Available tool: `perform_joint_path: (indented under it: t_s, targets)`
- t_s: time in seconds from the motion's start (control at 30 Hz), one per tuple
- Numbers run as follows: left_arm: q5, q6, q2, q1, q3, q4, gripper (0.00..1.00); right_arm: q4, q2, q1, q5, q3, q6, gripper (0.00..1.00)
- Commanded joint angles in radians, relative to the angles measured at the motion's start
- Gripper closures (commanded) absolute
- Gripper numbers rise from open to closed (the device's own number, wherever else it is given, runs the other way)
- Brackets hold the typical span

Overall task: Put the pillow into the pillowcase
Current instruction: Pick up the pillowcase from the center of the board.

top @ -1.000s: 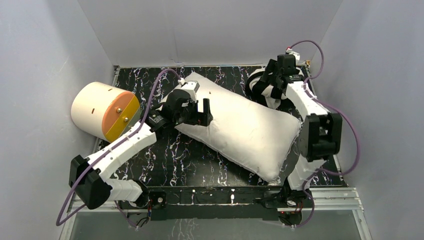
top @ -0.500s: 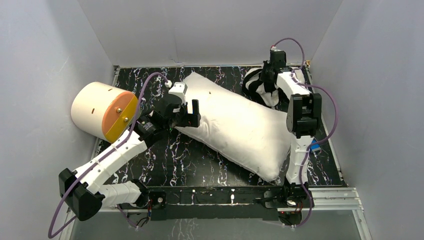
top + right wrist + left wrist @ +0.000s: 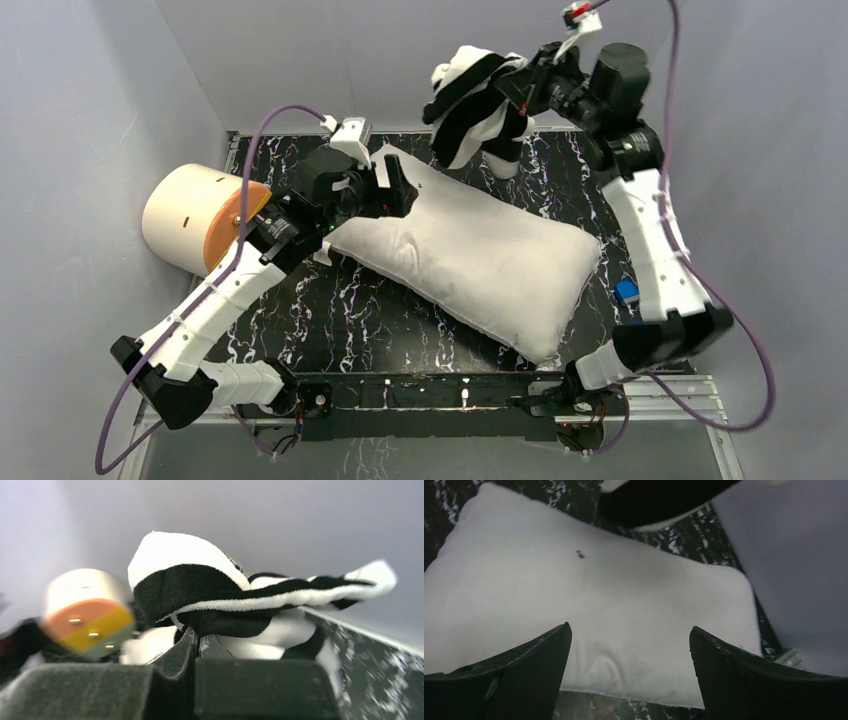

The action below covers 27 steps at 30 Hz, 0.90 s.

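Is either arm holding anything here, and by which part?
The right fingers pinch the pillowcase by a bunched fold; the left fingers, open by the pillow, hold nothing.

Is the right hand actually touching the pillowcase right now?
Touching. In the right wrist view the right hand is shut on a black fold of the pillowcase.

the surface (image 3: pixel 345 315) is black, veined with white like marble. a plump white pillow (image 3: pixel 480 260) lies slantwise across its middle, one end toward the far left, the other toward the near right. a cream cylinder (image 3: pixel 190 225) lies on its side at the left edge, its orange-and-yellow face turned inward. a small blue thing (image 3: pixel 627 291) sits by the right edge, near the pillow's right end.
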<state>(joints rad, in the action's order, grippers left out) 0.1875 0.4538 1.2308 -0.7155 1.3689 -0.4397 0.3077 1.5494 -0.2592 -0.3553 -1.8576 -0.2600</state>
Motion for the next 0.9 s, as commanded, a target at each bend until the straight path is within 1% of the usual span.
perform_joint_path:
  t_s: [0.0, 0.07, 0.1, 0.2, 0.3, 0.33, 0.43, 0.5, 0.53, 0.6, 0.63, 0.67, 0.7, 0.73, 0.83, 0.87]
  targets:
    - [-0.327, -0.019, -0.022, 0.001, 0.116, 0.084, 0.12, -0.130, -0.140, -0.015, -0.206, 0.029, -0.159, 1.00]
    - [-0.387, -0.017, -0.035, 0.001, 0.122, 0.117, 0.10, -0.159, -0.178, -0.021, -0.237, 0.059, -0.212, 1.00]
    - [-0.382, -0.021, -0.044, 0.001, 0.118, 0.126, 0.10, -0.164, -0.192, -0.021, -0.250, 0.069, -0.229, 1.00]
    - [-0.296, -0.057, -0.088, 0.001, 0.076, 0.136, 0.08, -0.165, -0.219, -0.023, -0.279, 0.105, -0.252, 1.00]
    - [-0.262, -0.113, -0.133, 0.001, 0.002, 0.187, 0.07, -0.168, -0.243, -0.022, -0.283, 0.181, -0.252, 1.00]
    - [-0.262, -0.129, -0.142, 0.001, -0.028, 0.210, 0.07, -0.171, -0.246, -0.022, -0.287, 0.204, -0.252, 1.00]
    - [-0.301, -0.149, -0.143, 0.001, -0.096, 0.259, 0.15, -0.204, -0.242, -0.022, -0.320, 0.268, -0.276, 1.00]
    - [-0.378, -0.149, -0.128, 0.001, -0.115, 0.280, 0.26, -0.226, -0.232, -0.022, -0.331, 0.300, -0.292, 1.00]
    - [-0.399, -0.149, -0.120, 0.001, -0.121, 0.284, 0.38, -0.232, -0.228, -0.023, -0.332, 0.311, -0.295, 1.00]
    - [-0.395, -0.141, -0.101, 0.001, -0.123, 0.270, 0.68, -0.236, -0.212, -0.023, -0.321, 0.323, -0.293, 1.00]
    - [-0.383, -0.140, -0.094, 0.001, -0.126, 0.262, 0.76, -0.234, -0.201, -0.023, -0.315, 0.325, -0.292, 1.00]
    - [-0.370, -0.141, -0.092, 0.001, -0.134, 0.257, 0.78, -0.227, -0.188, -0.023, -0.310, 0.320, -0.291, 1.00]
    - [-0.358, -0.140, -0.091, 0.001, -0.144, 0.256, 0.77, -0.217, -0.174, -0.022, -0.310, 0.312, -0.286, 1.00]
    - [-0.357, -0.143, -0.094, 0.001, -0.160, 0.260, 0.70, -0.210, -0.164, -0.022, -0.316, 0.306, -0.282, 1.00]
    - [-0.351, -0.156, -0.096, 0.001, -0.206, 0.275, 0.30, -0.214, -0.144, -0.023, -0.326, 0.314, -0.277, 1.00]
    - [-0.335, -0.168, -0.090, 0.001, -0.218, 0.274, 0.25, -0.216, -0.142, -0.023, -0.321, 0.321, -0.274, 1.00]
